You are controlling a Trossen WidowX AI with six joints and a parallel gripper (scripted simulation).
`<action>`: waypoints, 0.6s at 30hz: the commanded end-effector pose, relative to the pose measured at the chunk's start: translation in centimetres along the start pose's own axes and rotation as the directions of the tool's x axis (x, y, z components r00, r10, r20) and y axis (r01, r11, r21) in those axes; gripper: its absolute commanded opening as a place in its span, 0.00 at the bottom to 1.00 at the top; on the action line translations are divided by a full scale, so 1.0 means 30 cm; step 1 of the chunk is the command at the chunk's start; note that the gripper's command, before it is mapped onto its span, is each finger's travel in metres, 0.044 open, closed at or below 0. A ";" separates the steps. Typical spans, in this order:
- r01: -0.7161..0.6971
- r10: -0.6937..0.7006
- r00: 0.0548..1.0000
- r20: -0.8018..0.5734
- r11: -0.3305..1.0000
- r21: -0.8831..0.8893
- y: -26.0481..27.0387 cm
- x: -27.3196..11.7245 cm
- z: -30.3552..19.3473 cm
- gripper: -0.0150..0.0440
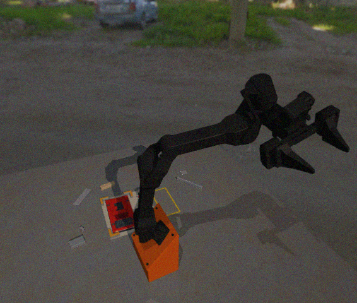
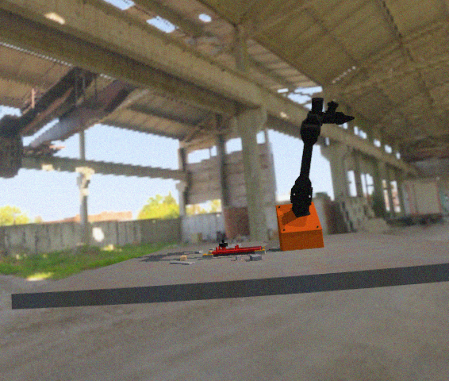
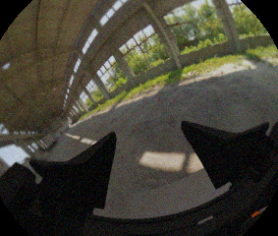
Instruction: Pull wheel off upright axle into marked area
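Observation:
A small black wheel [image 1: 118,206] [image 2: 223,244] appears to sit raised on the red base [image 1: 110,208] [image 2: 250,249]; the axle cannot be told apart from it. The marked area is a yellow outline [image 1: 173,199] on the table, partly hidden behind the arm and its orange mount. My gripper [image 1: 330,161] [image 2: 352,117] [image 3: 148,130] is open with nothing between its fingers. It is high up and far from the wheel, on the other side of the mount. The wrist view shows neither the wheel nor the marked area.
The orange mount [image 1: 162,257] [image 2: 301,240] stands close to the red base. Loose pieces lie around: a grey block [image 1: 77,241] [image 2: 255,257], a tan block [image 1: 107,185] [image 2: 182,257], a flat strip [image 1: 82,197] and a thin rod [image 1: 189,182] beyond the outline.

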State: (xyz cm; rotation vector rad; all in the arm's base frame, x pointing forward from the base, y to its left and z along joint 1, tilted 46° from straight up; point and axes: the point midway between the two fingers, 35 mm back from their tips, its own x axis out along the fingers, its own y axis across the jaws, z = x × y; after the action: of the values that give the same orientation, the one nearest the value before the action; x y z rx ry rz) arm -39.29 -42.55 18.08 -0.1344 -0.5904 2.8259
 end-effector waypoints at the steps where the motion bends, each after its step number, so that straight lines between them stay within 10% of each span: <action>1: -0.005 0.005 1.000 0.001 1.000 -0.001 0.003 -0.004 0.000 0.89; 4: -0.073 0.073 0.997 0.014 0.997 -0.009 0.050 -0.056 -0.004 0.76; 18: -0.463 0.466 0.884 0.029 0.883 -0.071 0.286 -0.421 -0.075 0.76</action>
State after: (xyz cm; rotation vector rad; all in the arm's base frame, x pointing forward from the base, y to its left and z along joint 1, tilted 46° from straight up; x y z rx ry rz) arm -30.39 -51.56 14.16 -0.2168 -0.7149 3.2227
